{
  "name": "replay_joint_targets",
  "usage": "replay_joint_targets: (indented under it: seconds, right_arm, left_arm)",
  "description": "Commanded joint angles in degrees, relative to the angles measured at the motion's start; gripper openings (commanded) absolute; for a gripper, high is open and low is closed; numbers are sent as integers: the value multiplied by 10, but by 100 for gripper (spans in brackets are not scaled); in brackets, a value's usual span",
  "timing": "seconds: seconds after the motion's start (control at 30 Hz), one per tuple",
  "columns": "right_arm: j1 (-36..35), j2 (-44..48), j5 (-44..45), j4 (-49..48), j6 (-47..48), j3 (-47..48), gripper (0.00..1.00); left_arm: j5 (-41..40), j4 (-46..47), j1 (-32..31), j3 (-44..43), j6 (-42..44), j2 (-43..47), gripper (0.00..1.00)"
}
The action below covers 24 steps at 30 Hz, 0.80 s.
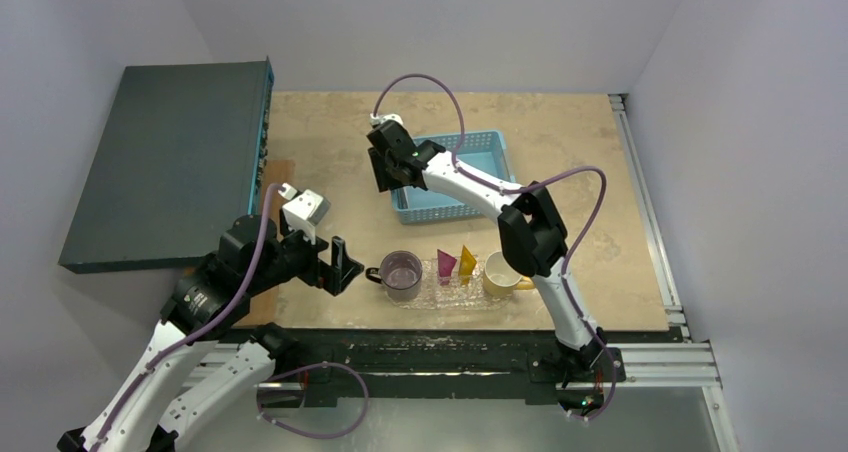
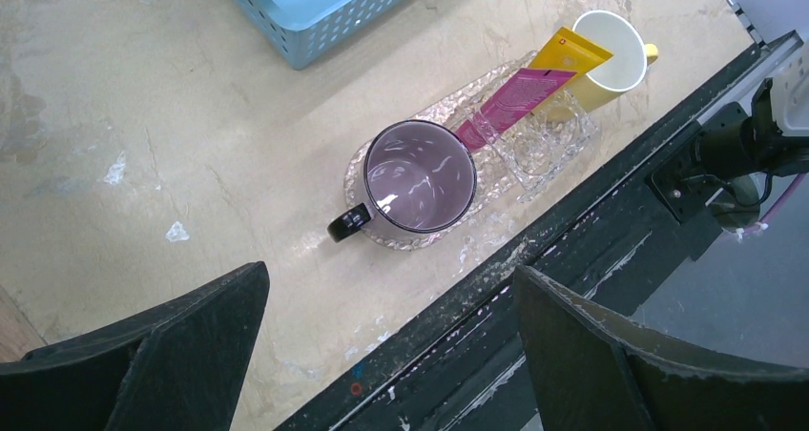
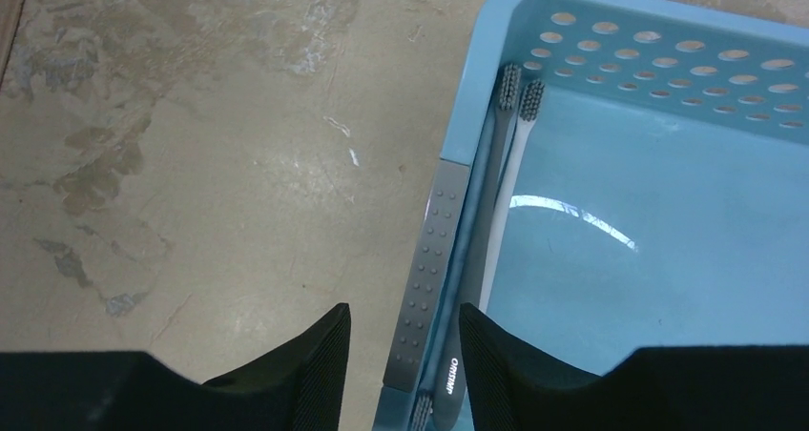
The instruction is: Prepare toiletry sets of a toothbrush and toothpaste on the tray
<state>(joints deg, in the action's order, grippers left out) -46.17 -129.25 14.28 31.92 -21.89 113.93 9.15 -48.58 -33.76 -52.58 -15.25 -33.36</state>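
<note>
Three toothbrushes lie along the left wall inside the light-blue basket point(image 3: 658, 259), one dark grey point(image 3: 481, 212) and one pale white point(image 3: 503, 212), heads at the far end, and a third with its head at the near end. My right gripper point(image 3: 404, 347) is open and straddles the basket's grey-studded rim point(image 3: 429, 259) and the grey brush's handle, with a gap on both sides. On the clear crinkled tray point(image 1: 428, 299) a pink tube point(image 1: 446, 264) and a yellow tube point(image 1: 467, 261) stand tilted between a purple mug point(image 1: 402, 275) and a yellow mug point(image 1: 500, 275). Left of the purple mug, my left gripper point(image 1: 340, 265) hangs wide open and holds nothing.
A dark grey box point(image 1: 170, 162) covers the table's left side. The black rail point(image 1: 450, 347) runs along the near edge just below the tray. A small clear glass holder point(image 2: 544, 150) sits on the tray under the tubes.
</note>
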Motion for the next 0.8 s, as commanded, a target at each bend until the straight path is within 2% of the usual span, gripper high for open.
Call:
replay_joint_targets:
  seconds: [0.0, 0.3, 0.5, 0.77]
  right_arm:
    - [3, 1, 11, -10, -9, 31, 46]
    - [6, -4, 5, -12, -12, 29, 22]
    - [7, 2, -6, -14, -15, 26, 0]
    - [9, 60, -13, -52, -32, -21, 0]
  left_arm:
    - [-4, 10, 3, 0, 13, 3, 100]
    - [-2, 9, 3, -1, 13, 1, 100]
    - [-2, 9, 3, -1, 13, -1, 100]
    - [-2, 9, 3, -1, 13, -3, 100]
